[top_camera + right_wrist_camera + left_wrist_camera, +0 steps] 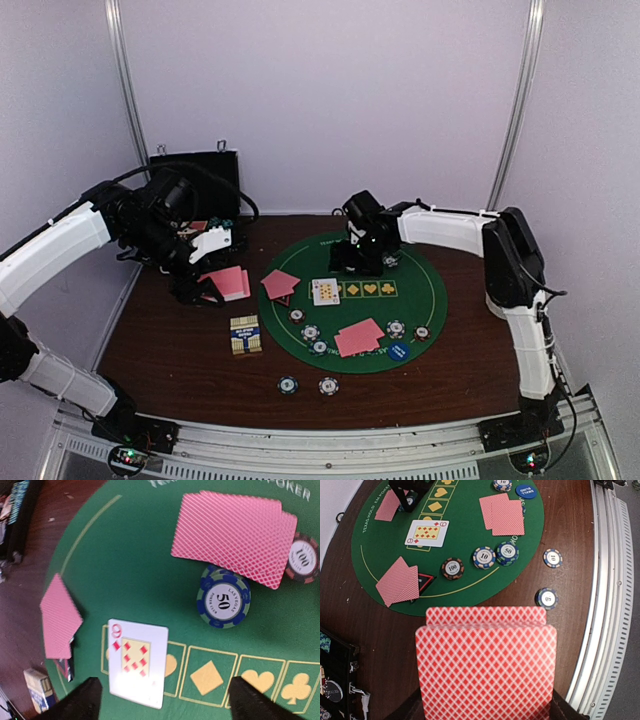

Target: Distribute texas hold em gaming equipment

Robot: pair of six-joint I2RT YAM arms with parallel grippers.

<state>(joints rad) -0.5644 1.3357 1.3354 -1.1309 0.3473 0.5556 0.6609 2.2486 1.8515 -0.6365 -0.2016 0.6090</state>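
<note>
My left gripper (207, 289) is shut on a stack of pink-backed cards (485, 665), held over the bare wood left of the green mat (440, 290). My right gripper (167, 700) stands open above the mat's far side, nothing between its fingers. A face-up nine of diamonds (137, 662) lies flat on the first printed slot below it. Three face-down pairs rest on the mat (281, 284), (359, 337), (235, 535). Striped chips (484, 557), (223, 601) sit beside them. Two more chips (288, 385) lie on the wood. A blue disc (399, 351) and a red-black triangular marker (424, 580) are on the mat.
A small yellow-blue card box (245, 334) lies on the wood left of the mat. The black hinged case (195, 170) stands open at the back left, behind my left arm. A metal rail (330, 445) runs along the near table edge.
</note>
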